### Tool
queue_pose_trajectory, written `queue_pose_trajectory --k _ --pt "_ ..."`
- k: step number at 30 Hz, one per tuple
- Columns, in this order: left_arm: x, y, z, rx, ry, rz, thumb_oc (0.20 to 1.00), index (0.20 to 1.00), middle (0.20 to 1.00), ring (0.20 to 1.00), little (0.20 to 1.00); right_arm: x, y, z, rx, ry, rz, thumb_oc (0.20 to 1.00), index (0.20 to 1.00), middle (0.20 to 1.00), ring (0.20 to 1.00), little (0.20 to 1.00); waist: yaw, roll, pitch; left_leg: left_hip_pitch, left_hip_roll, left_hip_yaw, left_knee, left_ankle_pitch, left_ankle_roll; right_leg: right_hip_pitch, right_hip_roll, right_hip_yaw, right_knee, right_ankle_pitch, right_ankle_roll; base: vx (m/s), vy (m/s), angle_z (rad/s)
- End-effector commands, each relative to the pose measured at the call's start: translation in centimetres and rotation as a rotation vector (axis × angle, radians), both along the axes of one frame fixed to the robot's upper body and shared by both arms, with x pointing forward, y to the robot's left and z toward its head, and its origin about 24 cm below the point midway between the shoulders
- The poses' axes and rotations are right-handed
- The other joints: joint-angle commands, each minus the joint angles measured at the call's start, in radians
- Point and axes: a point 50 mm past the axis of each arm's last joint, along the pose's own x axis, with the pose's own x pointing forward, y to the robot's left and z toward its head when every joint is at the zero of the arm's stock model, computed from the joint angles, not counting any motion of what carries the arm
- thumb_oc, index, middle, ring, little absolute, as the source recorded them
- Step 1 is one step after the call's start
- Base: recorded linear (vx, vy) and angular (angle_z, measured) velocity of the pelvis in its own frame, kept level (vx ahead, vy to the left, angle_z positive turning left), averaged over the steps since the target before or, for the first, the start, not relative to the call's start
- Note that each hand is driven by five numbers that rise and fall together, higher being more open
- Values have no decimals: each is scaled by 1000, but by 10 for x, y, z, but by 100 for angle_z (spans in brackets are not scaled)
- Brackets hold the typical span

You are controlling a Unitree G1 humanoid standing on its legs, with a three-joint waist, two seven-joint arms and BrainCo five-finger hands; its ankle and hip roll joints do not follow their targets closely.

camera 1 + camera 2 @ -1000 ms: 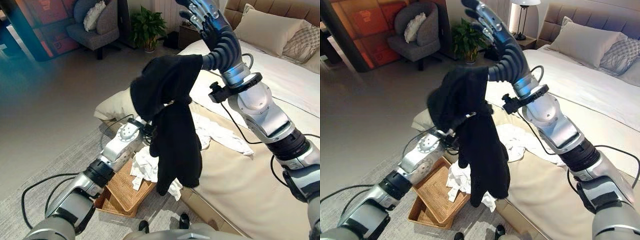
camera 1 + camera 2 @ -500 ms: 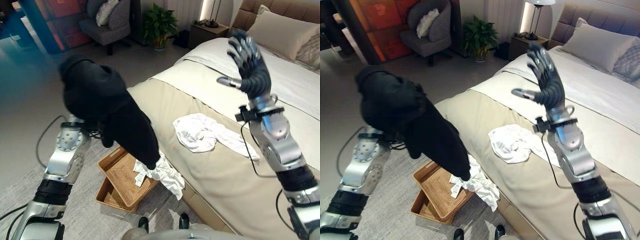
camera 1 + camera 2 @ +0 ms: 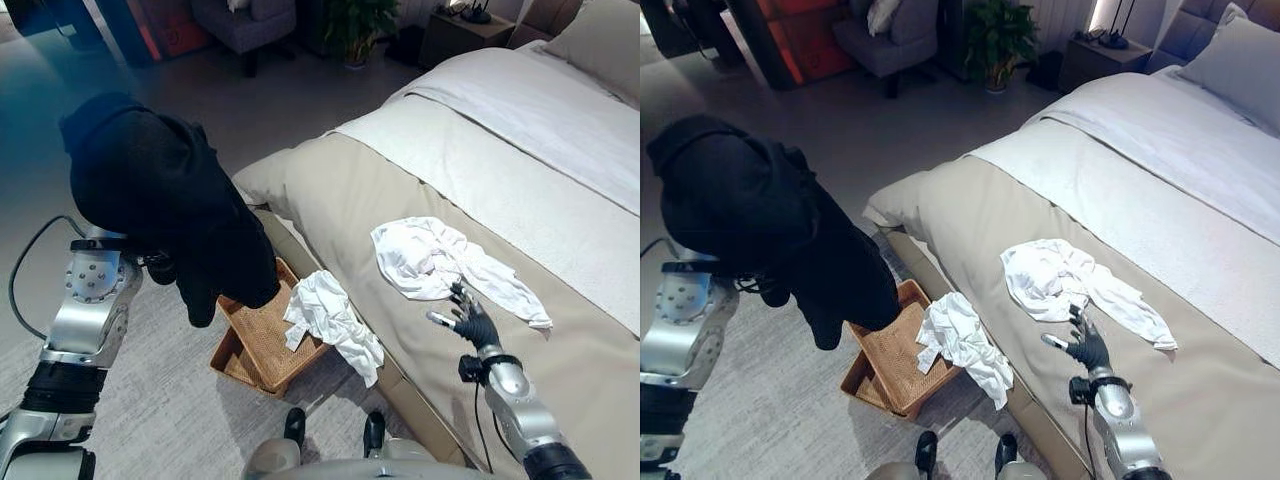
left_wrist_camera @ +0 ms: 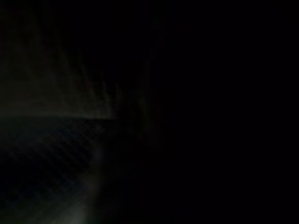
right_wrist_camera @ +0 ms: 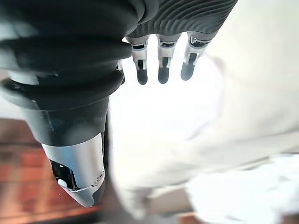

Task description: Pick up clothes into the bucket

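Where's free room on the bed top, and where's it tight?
Free: the tan cover from the bed corner up to the white garment, and the pale sheet beyond. Tight: right hand open beside that garment; white cloth overhangs the wicker basket; black garment drapes the left arm.

I am counting three garments: one black garment draping over my left arm, one white garment lying on the bed near its foot edge, and one white garment hanging over the basket's rim. I am seeing one wicker basket sitting on the floor beside the bed.
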Motion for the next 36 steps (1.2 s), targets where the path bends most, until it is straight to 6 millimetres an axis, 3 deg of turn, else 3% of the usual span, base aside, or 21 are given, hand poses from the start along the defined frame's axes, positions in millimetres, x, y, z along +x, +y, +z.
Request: queue_pose_trajectory --k 1,8,12,20,25,36 --pt "10 5 31 -46 -163 57 200 200 200 200 200 12 10 12 -101 -72 103 1000 1000 1000 1000 1000 -20 -37 -4 -63 -33 -8 139 -96 19 -67 -80 -16 175 -63 60 -62 26 6" --pt "29 3 12 -112 -107 122 200 200 200 200 200 -6 8 -27 -286 156 255 1000 1000 1000 1000 1000 -24 -68 62 -147 -36 -7 213 -108 17 -131 -87 -5 208 -58 59 -56 27 3" --pt "38 6 9 -66 -73 170 200 200 200 200 200 -11 7 -38 -406 236 369 1000 1000 1000 1000 1000 -28 -78 108 -211 -38 -3 282 -126 19 -185 -95 13 254 -63 56 -55 39 0" --pt "45 19 11 1 -50 283 200 200 200 200 200 -2 2 -28 -454 178 354 1000 1000 1000 1000 1000 -51 -113 212 -390 -32 2 450 -162 28 -357 -115 46 399 -91 44 -94 30 -3" --pt "52 22 23 36 -62 320 200 200 200 200 200 7 1 -18 -453 112 319 1000 1000 1000 1000 1000 -65 -134 267 -513 -29 -4 552 -188 30 -464 -110 59 467 -107 38 -86 3 -2" --pt "66 28 55 83 -93 396 200 200 200 200 200 24 9 3 -430 -40 271 1000 1000 1000 1000 1000 -101 -185 300 -725 -9 -11 649 -202 36 -659 -89 65 500 -87 49 -32 0 0"
